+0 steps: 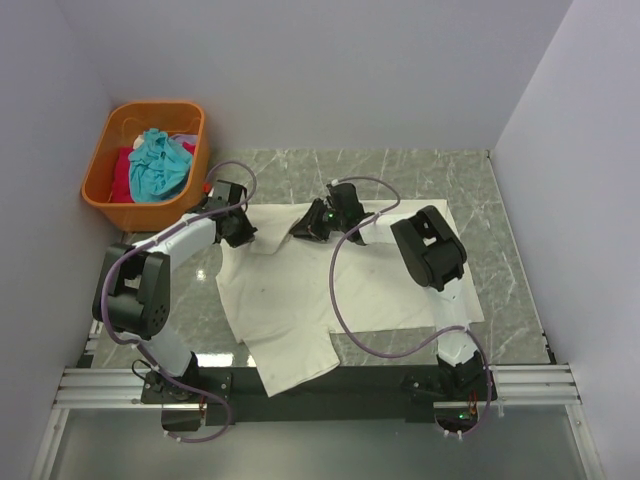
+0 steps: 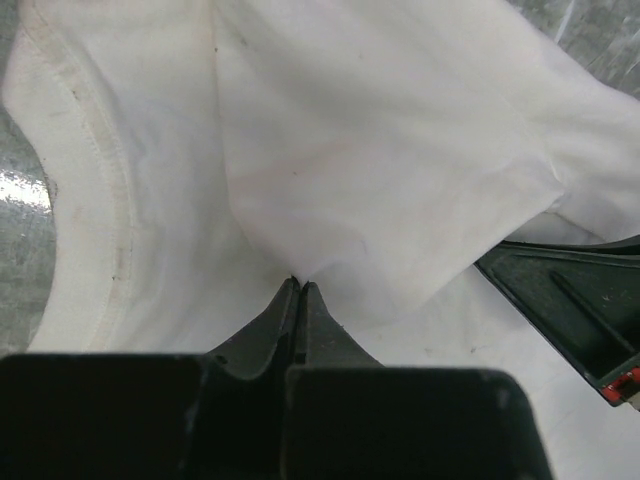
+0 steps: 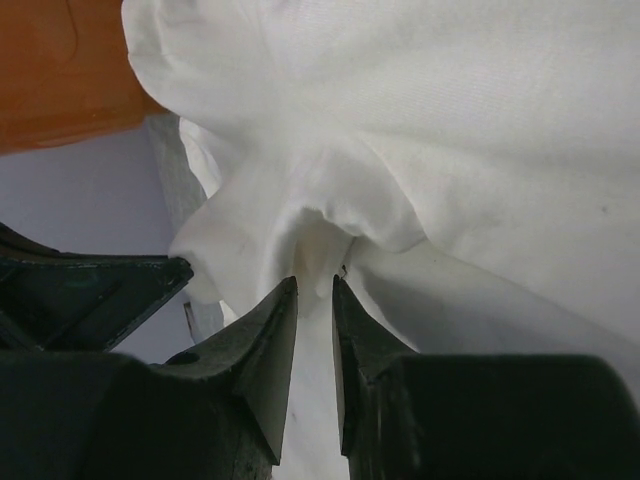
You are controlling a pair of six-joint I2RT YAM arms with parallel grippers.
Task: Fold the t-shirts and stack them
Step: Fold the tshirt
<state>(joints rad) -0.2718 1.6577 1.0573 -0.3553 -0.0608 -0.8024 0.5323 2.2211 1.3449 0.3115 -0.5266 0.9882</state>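
A large cream t-shirt (image 1: 330, 290) lies spread on the marble table (image 1: 500, 200). My left gripper (image 1: 237, 228) is at its far left corner. In the left wrist view the jaws (image 2: 298, 283) are shut, pinching a fold of the cream cloth (image 2: 380, 150). My right gripper (image 1: 310, 222) is at the shirt's far edge, just right of the left one. Its jaws (image 3: 315, 285) stand narrowly apart with nothing gripped between them. A teal t-shirt (image 1: 158, 165) and a red t-shirt (image 1: 122, 172) lie in the orange basket (image 1: 120, 212).
The basket stands at the far left corner against the walls. The right arm's elbow (image 1: 430, 248) hangs over the shirt's right half, with a purple cable (image 1: 335, 290) looping across the cloth. Grey walls close the table on three sides.
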